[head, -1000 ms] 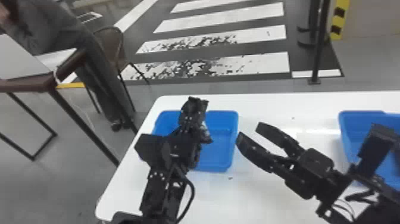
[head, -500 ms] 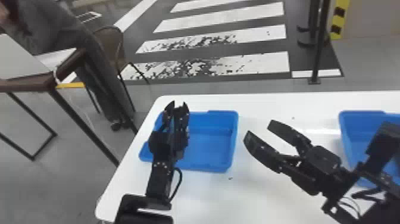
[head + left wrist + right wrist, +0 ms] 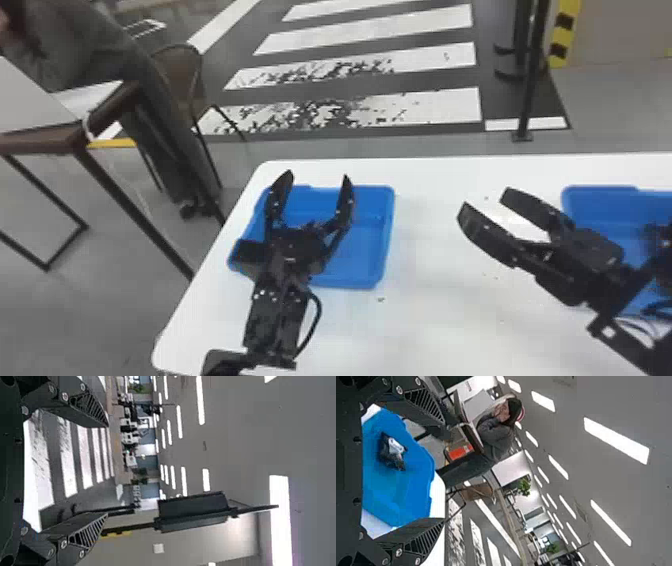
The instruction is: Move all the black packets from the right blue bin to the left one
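Observation:
Over the left blue bin (image 3: 364,250), my left gripper (image 3: 318,176) stands open, its fingers spread and nothing between them. In the left wrist view, the left gripper (image 3: 106,470) is likewise empty. My right gripper (image 3: 485,199) is between the two bins, open and pointing leftward; its arm covers part of the right blue bin (image 3: 600,210). In the right wrist view, past the open right gripper (image 3: 443,478), a black packet (image 3: 391,452) with a white patch lies in a blue bin (image 3: 395,494), which appears to be the left one.
Both bins stand on a white table (image 3: 440,325), whose left edge runs close to the left bin. Beyond that edge are a brown table (image 3: 75,142) and a chair (image 3: 182,75). A black post (image 3: 531,75) rises behind the white table.
My left gripper has shifted left, turned, and spread its fingers wide over the left bin. The right gripper has moved rightward and slightly toward the far side, staying open.

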You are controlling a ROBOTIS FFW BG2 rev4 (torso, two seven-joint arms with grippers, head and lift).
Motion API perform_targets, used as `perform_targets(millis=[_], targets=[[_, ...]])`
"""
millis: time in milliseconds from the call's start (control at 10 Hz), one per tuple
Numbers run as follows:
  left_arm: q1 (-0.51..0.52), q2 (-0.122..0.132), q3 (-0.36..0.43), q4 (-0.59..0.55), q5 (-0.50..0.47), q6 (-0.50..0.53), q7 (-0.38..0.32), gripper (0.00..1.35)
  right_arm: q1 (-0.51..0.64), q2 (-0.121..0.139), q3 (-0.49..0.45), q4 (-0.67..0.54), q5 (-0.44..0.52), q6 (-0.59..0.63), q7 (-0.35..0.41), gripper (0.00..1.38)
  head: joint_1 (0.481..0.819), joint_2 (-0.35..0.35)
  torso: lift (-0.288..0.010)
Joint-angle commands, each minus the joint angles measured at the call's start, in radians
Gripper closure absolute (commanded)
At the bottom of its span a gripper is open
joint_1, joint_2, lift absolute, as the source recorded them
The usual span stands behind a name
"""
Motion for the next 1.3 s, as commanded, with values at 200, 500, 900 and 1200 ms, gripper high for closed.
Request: perform_targets(millis=[200, 500, 900, 1200], targets=[[0.254, -0.003, -0.074, -0.419, 0.156, 0.178, 0.003, 0.17, 0.042, 0.039, -0.265, -0.087, 0.233, 0.185, -0.002, 0.17, 0.695, 0.205, -0.14], [0.367, -0.019, -0.086, -0.564, 0.17, 0.278, 0.005, 0.16, 0.079, 0.071, -0.484, -0.143, 0.362, 0.347, -0.026, 0.17, 0.695, 0.071, -0.14], [0.372, -0.016, -0.092, -0.574, 0.17, 0.3, 0.003, 0.16, 0.089, 0.076, -0.636, -0.195, 0.496, 0.465, -0.057, 0.17, 0.695, -0.118, -0.14], [0.367, -0.011, -0.102, -0.574, 0.176, 0.308, 0.001, 0.17, 0.03, 0.068, -0.668, -0.129, 0.546, 0.501, -0.06, 0.17, 0.695, -0.204, -0.14]])
